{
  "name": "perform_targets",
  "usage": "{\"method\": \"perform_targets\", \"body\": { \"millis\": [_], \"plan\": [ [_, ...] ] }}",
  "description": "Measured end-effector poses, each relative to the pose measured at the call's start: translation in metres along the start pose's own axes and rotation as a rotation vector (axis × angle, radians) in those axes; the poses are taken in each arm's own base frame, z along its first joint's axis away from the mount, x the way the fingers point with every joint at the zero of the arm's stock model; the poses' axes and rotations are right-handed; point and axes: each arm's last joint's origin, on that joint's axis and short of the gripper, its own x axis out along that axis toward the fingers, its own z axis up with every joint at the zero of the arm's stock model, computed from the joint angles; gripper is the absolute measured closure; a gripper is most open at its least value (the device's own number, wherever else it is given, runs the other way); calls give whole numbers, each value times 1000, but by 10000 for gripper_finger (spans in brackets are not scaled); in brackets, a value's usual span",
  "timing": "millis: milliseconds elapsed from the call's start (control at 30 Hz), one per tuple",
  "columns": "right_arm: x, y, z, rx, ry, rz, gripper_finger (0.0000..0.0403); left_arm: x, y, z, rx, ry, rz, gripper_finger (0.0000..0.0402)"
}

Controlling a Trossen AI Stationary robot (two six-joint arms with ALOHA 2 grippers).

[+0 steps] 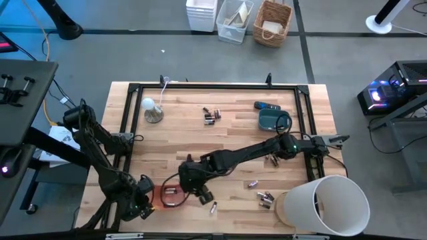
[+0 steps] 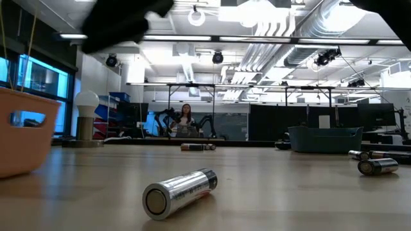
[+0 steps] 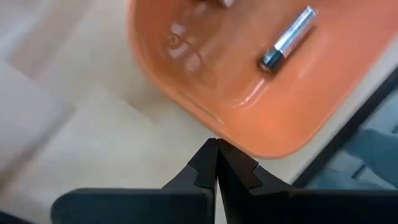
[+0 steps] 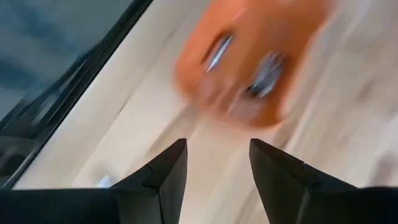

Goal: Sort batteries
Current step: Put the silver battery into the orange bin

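Observation:
An orange tray (image 1: 170,195) sits near the table's near edge. It holds one silvery battery (image 3: 287,38) in the left wrist view and two blurred ones (image 4: 217,53) in the right wrist view. My left gripper (image 3: 216,155) is shut, with its tips at the tray's rim, on its left side (image 1: 148,203). My right gripper (image 4: 217,155) is open and empty, hovering just right of the tray (image 1: 202,195). A loose battery (image 1: 213,208) lies on its side close by (image 2: 180,192). Other batteries lie in groups (image 1: 212,115), (image 1: 267,199), (image 1: 270,160). My left gripper's shut fingertips (image 3: 208,152) stand against the outer rim of the orange tray (image 3: 236,140), coming from the table's left. I cannot tell whether they touch it. The tray rests flat on the table.
A large white cylinder (image 1: 327,203) lies at the near right corner. A dark teal bin (image 1: 273,120) and a dark remote-like bar (image 1: 267,105) sit far right. A light bulb on a stand (image 1: 152,110) stands far left. A black frame (image 1: 213,87) borders the table. A person (image 2: 186,119) shows far behind.

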Motion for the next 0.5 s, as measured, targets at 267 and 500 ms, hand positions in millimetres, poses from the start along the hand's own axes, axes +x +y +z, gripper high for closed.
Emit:
{"method": "perform_targets", "body": {
  "millis": [267,500],
  "plan": [
    [-1,40,-20,-69,245,230,236,-21,0,5,126,17,-24,401],
    [25,87,-10,-351,188,137,236,-45,12,4,105,-158,-20,401]
  ]
}}
